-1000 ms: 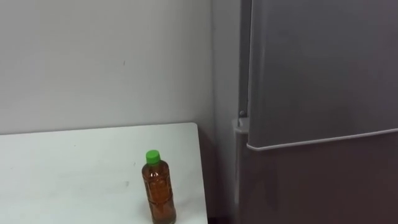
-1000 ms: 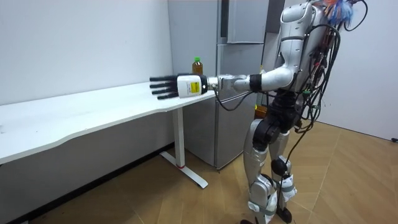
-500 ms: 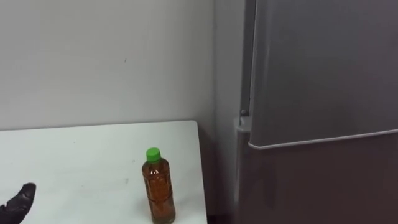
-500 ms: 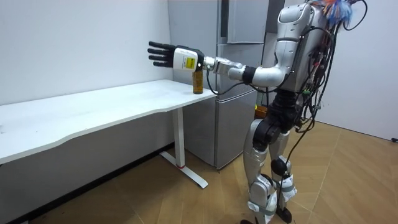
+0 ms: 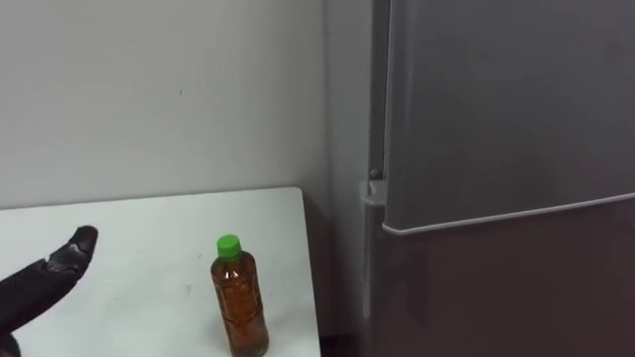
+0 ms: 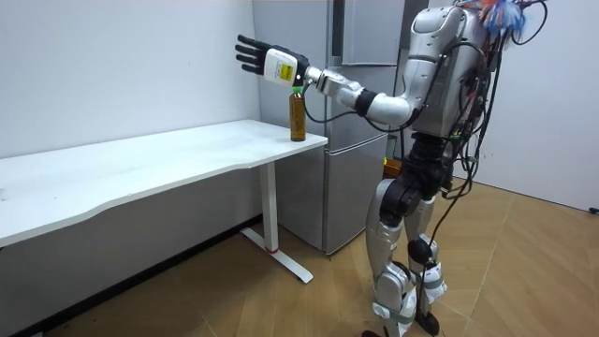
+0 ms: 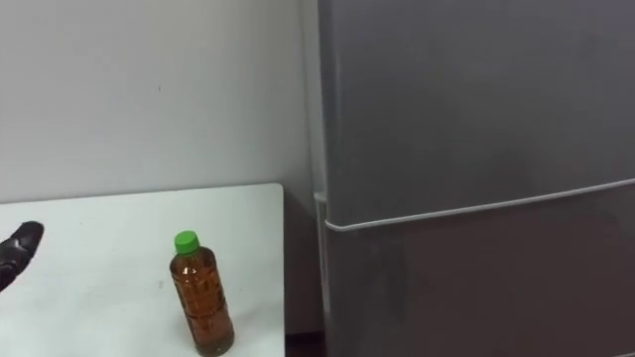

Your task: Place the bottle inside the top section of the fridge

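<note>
We note the left robot hand (image 5: 45, 283) has risen, fingers straight, empty, at 9 o'clock from the green-capped bottle (image 5: 239, 302); we advise grasping mid-body, keeping it upright.

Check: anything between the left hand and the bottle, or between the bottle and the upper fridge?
Hand to bottle: nothing visible. The left hand, fingers straight, hovers left of the bottle, apart from it, over bare table. Bottle to fridge: the upper door is shut and blocks the compartment.
</note>
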Tool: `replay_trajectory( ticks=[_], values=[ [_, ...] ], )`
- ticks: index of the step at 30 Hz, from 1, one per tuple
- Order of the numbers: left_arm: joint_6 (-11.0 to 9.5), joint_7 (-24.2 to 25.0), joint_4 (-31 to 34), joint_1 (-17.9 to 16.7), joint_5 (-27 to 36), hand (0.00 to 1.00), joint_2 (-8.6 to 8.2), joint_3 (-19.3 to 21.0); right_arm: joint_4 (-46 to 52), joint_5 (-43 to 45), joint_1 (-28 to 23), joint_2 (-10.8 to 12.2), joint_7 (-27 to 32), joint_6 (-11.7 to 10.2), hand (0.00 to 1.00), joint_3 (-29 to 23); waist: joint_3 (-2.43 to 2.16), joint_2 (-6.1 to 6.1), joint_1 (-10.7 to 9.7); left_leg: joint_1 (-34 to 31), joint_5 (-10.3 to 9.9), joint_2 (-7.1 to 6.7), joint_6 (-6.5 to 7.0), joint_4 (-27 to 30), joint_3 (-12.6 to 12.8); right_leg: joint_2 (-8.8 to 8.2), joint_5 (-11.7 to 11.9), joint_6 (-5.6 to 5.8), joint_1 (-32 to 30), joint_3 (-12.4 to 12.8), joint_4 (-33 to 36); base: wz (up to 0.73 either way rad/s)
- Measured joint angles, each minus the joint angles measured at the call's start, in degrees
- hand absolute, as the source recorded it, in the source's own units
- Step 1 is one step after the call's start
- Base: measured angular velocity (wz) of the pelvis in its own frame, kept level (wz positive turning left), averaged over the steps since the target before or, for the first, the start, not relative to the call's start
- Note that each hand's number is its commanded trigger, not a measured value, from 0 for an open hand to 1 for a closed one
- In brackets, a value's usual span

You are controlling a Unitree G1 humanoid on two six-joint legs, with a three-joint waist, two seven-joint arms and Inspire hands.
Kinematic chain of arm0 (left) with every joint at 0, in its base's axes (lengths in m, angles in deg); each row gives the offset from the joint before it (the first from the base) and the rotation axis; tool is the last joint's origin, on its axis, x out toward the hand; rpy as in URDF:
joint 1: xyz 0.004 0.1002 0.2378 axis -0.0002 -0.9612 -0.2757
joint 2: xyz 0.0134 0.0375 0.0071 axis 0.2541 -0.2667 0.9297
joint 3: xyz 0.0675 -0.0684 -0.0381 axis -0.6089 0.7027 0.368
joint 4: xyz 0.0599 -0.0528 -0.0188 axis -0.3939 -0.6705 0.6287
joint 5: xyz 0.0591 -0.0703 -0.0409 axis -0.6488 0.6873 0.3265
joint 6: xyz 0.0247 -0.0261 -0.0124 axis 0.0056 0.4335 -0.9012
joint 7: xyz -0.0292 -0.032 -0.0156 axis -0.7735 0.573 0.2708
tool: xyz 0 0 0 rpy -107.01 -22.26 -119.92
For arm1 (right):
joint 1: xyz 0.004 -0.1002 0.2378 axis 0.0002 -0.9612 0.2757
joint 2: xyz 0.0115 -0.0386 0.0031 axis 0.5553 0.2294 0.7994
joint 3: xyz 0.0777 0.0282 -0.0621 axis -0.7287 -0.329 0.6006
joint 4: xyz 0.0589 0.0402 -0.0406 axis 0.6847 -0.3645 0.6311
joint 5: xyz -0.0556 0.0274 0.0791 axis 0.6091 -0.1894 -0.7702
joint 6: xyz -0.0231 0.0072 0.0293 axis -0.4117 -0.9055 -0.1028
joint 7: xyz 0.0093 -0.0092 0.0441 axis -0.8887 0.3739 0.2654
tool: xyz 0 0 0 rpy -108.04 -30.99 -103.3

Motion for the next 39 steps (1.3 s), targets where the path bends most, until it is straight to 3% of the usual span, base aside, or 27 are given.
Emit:
replay_trajectory(
  ticks=[5,11,15,21,28,39],
  values=[
    [0.8,3.4,0.1,2.9,0.0,0.00,-0.17,-1.1,-0.7,0.0,1.0,0.0,0.0,0.0,0.00,0.7,-0.07,0.20,-0.6,0.3,0.0,0.04,-0.01,-0.1,0.3,0.02,0.0,0.01,0.0,0.1,0.1,-0.03],
    [3.5,4.4,2.0,5.5,3.5,0.00,-0.16,-2.1,-1.4,-0.1,2.3,0.1,0.0,2.3,0.00,1.2,-0.35,-0.03,-1.5,0.3,0.0,0.05,0.00,-0.1,0.9,0.05,0.0,0.04,-0.2,0.9,0.1,-0.05],
    [6.1,7.6,2.3,7.0,4.9,0.00,-0.16,-4.5,-2.0,0.1,3.1,0.1,0.0,2.8,0.00,1.4,-0.42,0.06,-1.7,0.4,0.0,0.07,0.00,-0.1,1.1,0.11,0.1,0.05,-0.3,1.2,0.1,-0.01],
    [8.3,13.2,2.4,7.7,4.9,0.00,-0.21,-7.1,-1.8,2.1,4.1,0.0,-0.9,3.6,0.00,1.6,-0.48,0.16,-3.0,0.3,0.0,0.09,0.00,-0.1,1.2,0.10,0.1,0.04,-0.5,1.4,0.2,-0.01],
    [9.3,17.3,2.4,9.0,6.3,0.00,-0.39,-10.2,-1.7,2.2,4.4,-0.2,-1.7,3.6,0.00,2.3,-0.48,0.19,-4.0,0.1,0.0,0.09,0.00,-0.1,1.4,0.11,0.1,0.04,-0.9,1.8,0.2,-0.02],
    [10.6,18.8,2.3,13.2,9.0,0.00,-0.37,-13.1,-1.8,-0.7,4.8,-0.2,-1.7,4.4,0.00,3.4,-0.37,0.07,-4.9,-0.6,0.0,0.07,0.00,-0.1,1.4,0.08,0.1,0.04,-1.3,1.5,0.2,0.01]
  ],
)
